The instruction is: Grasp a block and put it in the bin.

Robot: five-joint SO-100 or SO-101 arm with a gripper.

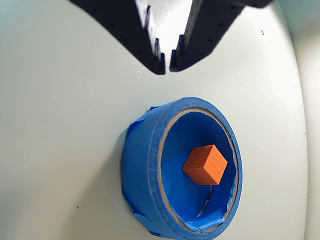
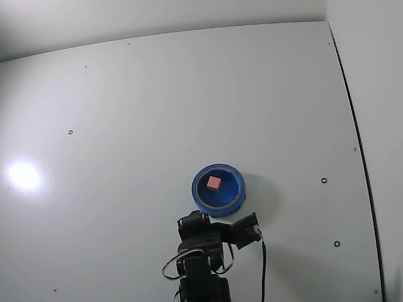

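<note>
Jaws nearly together, empty, above bin (image 1: pixel 145 165) | block (image 1: pixel 205 164) rests inside bin | white table (image 2: pixel 189 94)

Bin (image 1: pixel 145 170) wrapped in matt blue paper tape, block (image 1: pixel 205 164) finely ridged plastic, pincer (image 1: pixel 167 67) matt black, table (image 1: pixel 60 125) smooth, slightly glossy

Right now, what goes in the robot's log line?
block: inside bin | fingers: shut, empty, apart from bin | task: block placed

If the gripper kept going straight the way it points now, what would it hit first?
Probably the near rim of the bin, just ahead of the shut gripper in the wrist view. The block already lies inside. Depth is unclear, so it might touch bare table first.
</note>
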